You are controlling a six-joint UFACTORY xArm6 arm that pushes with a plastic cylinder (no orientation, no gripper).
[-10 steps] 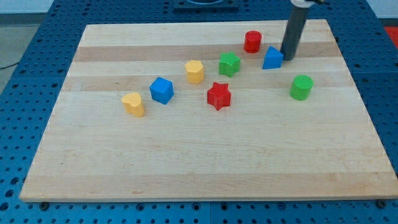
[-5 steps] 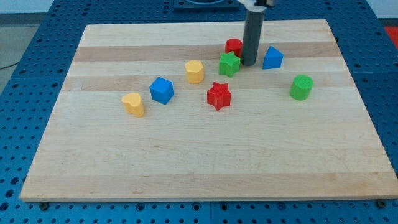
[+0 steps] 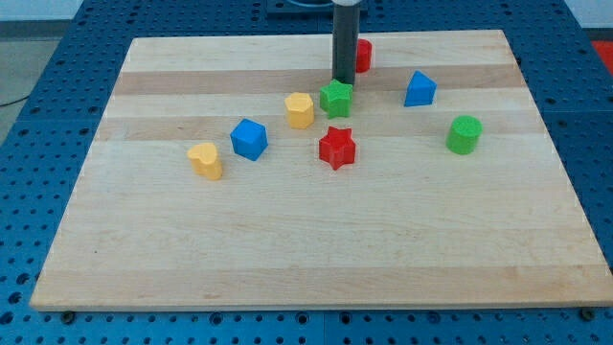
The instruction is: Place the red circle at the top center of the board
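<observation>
The red circle is a red cylinder near the board's top edge, a little right of centre, partly hidden behind my rod. My tip is down on the board just left of and below it, touching the top of the green star.
Wooden board on a blue pegboard. A yellow hexagon lies left of the green star, a red star below it. A blue cube and a yellow heart lie further left. A blue triangle and a green cylinder are at the right.
My tip swept left from beside the blue triangle to above the green star. The red circle went left, then ended higher, near the top edge. The green star shifted slightly left.
</observation>
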